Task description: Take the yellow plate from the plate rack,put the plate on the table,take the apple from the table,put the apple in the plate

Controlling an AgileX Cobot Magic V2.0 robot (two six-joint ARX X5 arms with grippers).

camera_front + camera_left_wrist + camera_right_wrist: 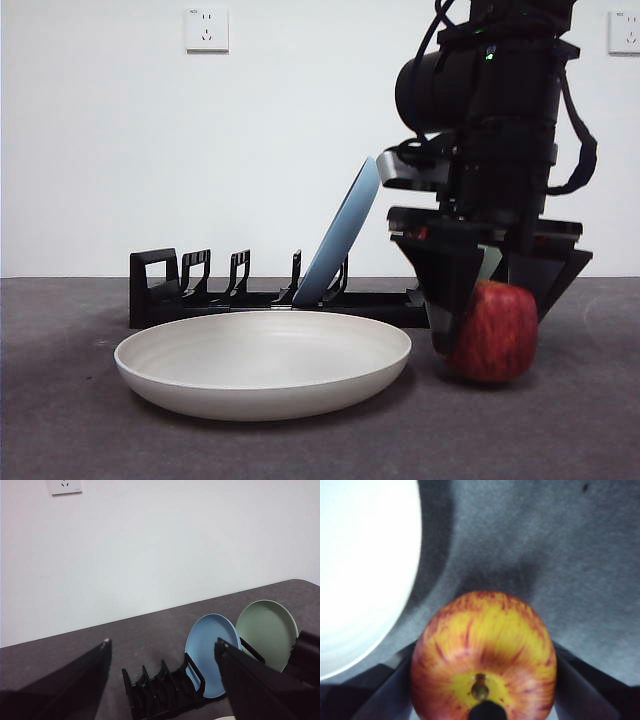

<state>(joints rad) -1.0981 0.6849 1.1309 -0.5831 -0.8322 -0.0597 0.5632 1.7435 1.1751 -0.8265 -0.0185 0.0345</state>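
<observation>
Resting on the table (60, 430) at left, yellow plate (262, 360) before the plate rack (200, 295); at right, right gripper (487, 310) jaws apart straddling the apple (494, 332), plate lying leftward of it.

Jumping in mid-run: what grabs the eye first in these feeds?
The right gripper, big and dark, straddles the red apple on the table, a jaw at each side. Just beside it lies the wide yellow plate, flat and empty. Behind, a light blue plate leans in the plate rack.
</observation>
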